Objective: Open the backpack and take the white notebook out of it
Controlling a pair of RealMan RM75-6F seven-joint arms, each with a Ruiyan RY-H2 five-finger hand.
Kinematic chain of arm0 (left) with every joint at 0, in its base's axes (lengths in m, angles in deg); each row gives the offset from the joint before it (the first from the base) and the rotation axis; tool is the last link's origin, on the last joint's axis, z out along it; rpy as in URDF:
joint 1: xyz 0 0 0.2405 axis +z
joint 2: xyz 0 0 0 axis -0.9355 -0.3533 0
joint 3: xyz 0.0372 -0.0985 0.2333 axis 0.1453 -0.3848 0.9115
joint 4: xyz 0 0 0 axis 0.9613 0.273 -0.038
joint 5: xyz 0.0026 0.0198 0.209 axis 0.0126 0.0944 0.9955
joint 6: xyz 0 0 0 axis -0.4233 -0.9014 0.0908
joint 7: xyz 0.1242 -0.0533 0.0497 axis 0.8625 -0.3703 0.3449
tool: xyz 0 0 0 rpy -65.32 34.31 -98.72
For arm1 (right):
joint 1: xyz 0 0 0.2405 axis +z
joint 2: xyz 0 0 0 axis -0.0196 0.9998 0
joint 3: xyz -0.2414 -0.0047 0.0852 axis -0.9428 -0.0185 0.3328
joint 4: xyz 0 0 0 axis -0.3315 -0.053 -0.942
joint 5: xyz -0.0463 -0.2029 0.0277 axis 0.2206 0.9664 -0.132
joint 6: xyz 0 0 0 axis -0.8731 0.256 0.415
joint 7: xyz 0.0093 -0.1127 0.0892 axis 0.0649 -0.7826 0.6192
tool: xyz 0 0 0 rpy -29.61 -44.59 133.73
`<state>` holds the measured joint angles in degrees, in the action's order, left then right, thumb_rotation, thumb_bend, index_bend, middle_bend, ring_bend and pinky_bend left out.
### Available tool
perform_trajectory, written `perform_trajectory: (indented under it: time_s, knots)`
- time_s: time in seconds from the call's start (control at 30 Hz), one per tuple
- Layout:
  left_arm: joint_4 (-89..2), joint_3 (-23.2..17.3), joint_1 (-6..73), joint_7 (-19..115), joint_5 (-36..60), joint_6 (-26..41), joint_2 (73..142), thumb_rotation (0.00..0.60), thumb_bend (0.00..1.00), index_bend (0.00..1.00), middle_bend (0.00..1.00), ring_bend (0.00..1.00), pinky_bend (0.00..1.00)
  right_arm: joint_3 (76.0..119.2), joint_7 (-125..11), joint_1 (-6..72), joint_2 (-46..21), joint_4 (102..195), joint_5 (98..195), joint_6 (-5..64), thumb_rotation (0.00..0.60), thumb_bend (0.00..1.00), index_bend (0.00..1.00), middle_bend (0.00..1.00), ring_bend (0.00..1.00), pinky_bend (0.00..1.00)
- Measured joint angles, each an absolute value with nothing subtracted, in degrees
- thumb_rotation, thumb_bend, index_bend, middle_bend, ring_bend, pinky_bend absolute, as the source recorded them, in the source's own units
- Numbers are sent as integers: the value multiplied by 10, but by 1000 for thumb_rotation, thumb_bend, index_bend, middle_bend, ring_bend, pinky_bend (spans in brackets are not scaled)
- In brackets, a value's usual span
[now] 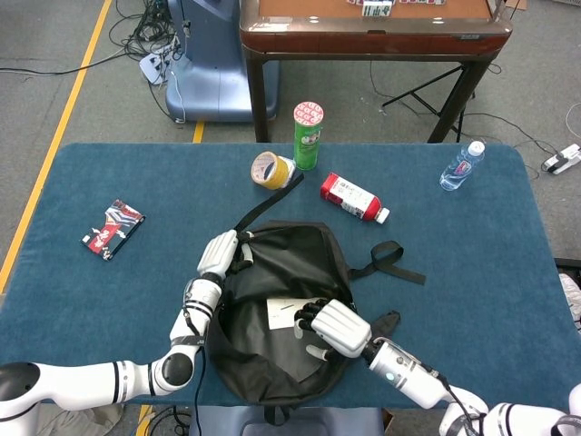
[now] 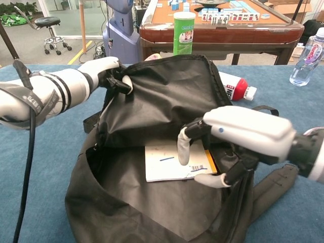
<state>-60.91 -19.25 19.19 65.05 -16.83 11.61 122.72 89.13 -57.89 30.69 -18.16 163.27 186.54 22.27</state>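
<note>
Backpack point(image 2: 167, 96) held open, notebook within reach.

Limp black fabric flap is pinched up by the left hand point(image 2: 109, 71) to keep the mouth gaping; the right hand point(image 2: 228, 136) hovers empty, fingers spread, over the flat white notebook point(image 2: 169, 162) lying inside.

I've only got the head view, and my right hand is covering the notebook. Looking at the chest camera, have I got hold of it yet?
Observer: No. The right hand hangs over the white notebook with its fingers spread and nothing pinched between them.
Operator: Is the opening clear enough?
Observer: Yes. The left hand holds the backpack flap raised, so the notebook's near part shows below it.
Operator: Which edge is nearest my thumb?
Observer: The near edge, by the printed barcode.
</note>
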Motion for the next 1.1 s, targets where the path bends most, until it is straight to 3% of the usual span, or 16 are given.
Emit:
perform_trajectory:
  time_s: [0.3, 0.7, 0.87, 1.1]
  knots:
    - [-622, -192, 196, 632, -184, 126, 1224, 600, 891, 730, 561, 439, 213, 857, -593, 314, -231, 1556, 1851, 220, 600, 232, 444, 360, 300, 413]
    - [-640, -188, 185, 629, -183, 119, 1237, 600, 891, 729, 551, 438, 213, 828, -608, 302, -174, 1550, 1830, 235, 600, 138, 419, 346, 300, 413]
    - [-636, -197, 175, 634, -193, 113, 1244, 600, 891, 728, 549, 438, 213, 833, -593, 302, -178, 1553, 1827, 253, 600, 130, 419, 346, 299, 413]
    - [-621, -205, 172, 633, -209, 109, 1244, 600, 891, 723, 548, 438, 212, 857, -596, 311, -238, 1533, 1816, 262, 600, 129, 419, 345, 297, 413]
